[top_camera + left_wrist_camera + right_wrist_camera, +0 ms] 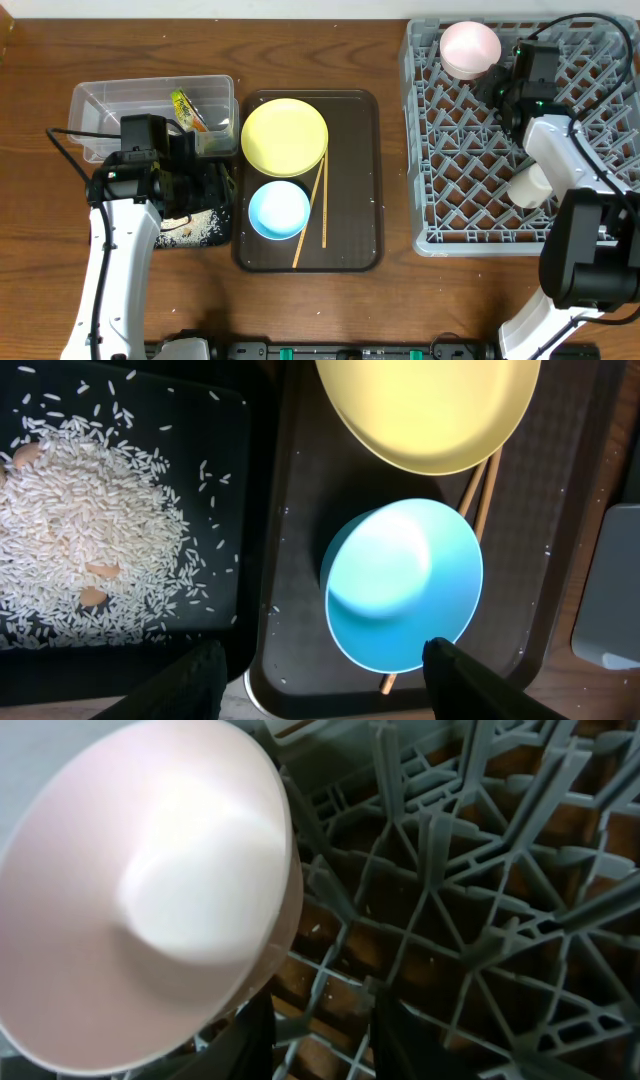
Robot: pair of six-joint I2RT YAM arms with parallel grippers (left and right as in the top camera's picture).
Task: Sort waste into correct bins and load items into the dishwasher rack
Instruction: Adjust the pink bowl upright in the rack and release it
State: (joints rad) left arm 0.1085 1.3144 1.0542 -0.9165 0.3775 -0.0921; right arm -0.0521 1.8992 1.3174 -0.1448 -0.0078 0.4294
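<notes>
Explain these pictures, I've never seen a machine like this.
A two-armed robot works at a table. One picture looks down from above; the others come from wrist cameras. A dish rack holds a pink bowl and white cup. A brown tray carries a yellow plate, blue bowl and chopsticks. Rice lies in a black tray, a wrapper in a clear tub. The left gripper is open near the blue bowl, the right gripper open beside the pink bowl; both empty.

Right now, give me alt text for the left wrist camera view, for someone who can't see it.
A light blue bowl sits on a dark brown tray, just beyond the open left gripper, with a yellow plate past it and chopsticks alongside. To the left, a black tray holds white rice grains.
</notes>
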